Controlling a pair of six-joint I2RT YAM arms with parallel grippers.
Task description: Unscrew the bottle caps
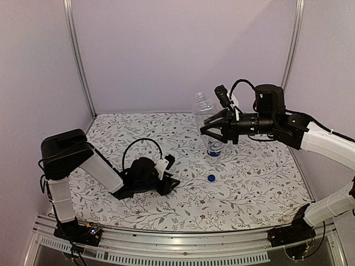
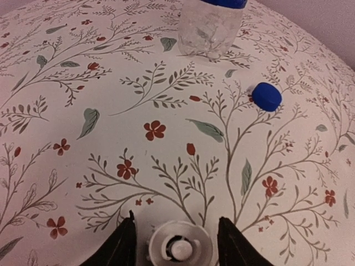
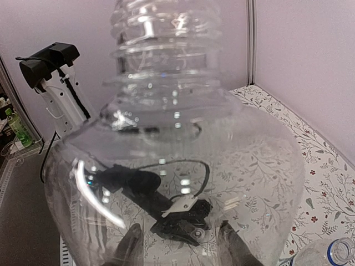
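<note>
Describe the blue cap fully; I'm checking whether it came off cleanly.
The blue cap is a small, round, bright blue plastic screw cap, off any bottle. It lies flat on the floral tablecloth, seemingly closed side up, a little nearer the arms than the standing labelled bottle. Nothing touches it but the cloth.

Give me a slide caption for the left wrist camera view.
White cap lies between the open left jaws on the floral cloth; blue cap loose beyond, Pepsi bottle standing behind.
</note>
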